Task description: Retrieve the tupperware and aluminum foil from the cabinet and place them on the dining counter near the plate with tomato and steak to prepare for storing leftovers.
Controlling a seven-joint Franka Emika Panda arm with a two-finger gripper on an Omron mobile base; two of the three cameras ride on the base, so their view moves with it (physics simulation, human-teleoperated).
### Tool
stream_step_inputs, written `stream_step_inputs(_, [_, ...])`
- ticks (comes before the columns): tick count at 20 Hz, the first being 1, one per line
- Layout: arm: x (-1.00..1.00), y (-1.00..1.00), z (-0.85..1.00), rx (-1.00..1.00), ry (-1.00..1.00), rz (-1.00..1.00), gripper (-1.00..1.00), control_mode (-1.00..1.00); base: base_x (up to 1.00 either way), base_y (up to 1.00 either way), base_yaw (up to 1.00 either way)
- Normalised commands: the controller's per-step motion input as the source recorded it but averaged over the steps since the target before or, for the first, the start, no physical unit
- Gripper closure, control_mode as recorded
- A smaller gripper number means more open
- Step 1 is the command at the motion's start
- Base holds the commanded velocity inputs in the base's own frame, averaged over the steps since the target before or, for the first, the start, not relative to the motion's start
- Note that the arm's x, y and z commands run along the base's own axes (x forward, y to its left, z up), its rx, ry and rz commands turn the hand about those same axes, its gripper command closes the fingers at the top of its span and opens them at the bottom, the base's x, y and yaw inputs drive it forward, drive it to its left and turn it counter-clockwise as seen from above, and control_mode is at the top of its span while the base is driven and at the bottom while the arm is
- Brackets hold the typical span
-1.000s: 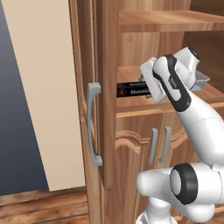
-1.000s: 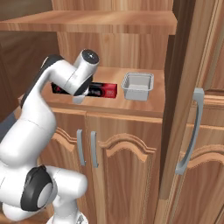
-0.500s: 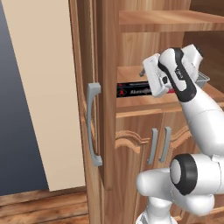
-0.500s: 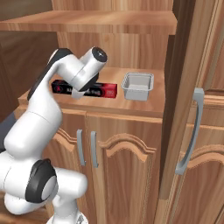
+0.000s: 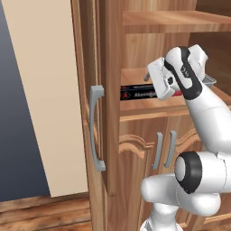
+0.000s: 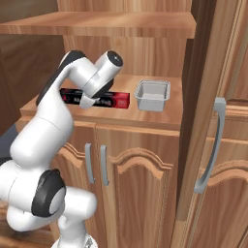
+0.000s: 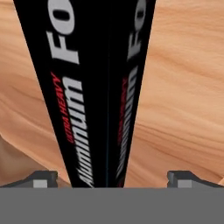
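Plainly "Aluminum Fo…" on aluminum foil (image 7: 94, 87)

Black aluminum foil (image 7: 94, 87) carton fills the frame, white lettering running along it with thin red script beside, and a red end showing from the right base view; warm-brown wood grain on the cabinet (image 6: 145, 145), pale grey bar handles (image 5: 95, 128) on its doors; the tupperware (image 6: 152, 95) sits translucent grey-white; white arm (image 5: 207, 113) with dark joints
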Motion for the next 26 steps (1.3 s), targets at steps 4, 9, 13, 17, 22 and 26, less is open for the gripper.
stream_step_inputs(4, [0.05,0.0,-0.07,0.0,0.1,0.0,-1.0,-1.0,0.0,0.0,0.0])
stream_step_inputs(9, [0.12,0.0,-0.08,0.0,0.06,0.0,-1.0,-1.0,0.0,0.0,0.0])
stream_step_inputs(13, [0.19,0.0,-0.1,0.0,0.04,0.0,-1.0,-1.0,0.0,0.0,0.0])
stream_step_inputs(17, [0.22,0.0,-0.12,0.0,0.01,0.0,-1.0,-1.0,0.0,0.0,0.0])
stream_step_inputs(22, [0.16,0.0,-0.11,0.0,0.02,0.0,-1.0,-1.0,0.0,0.0,0.0])
stream_step_inputs(26, [0.01,0.0,-0.26,0.0,0.05,0.0,-1.0,-1.0,0.0,0.0,0.0])
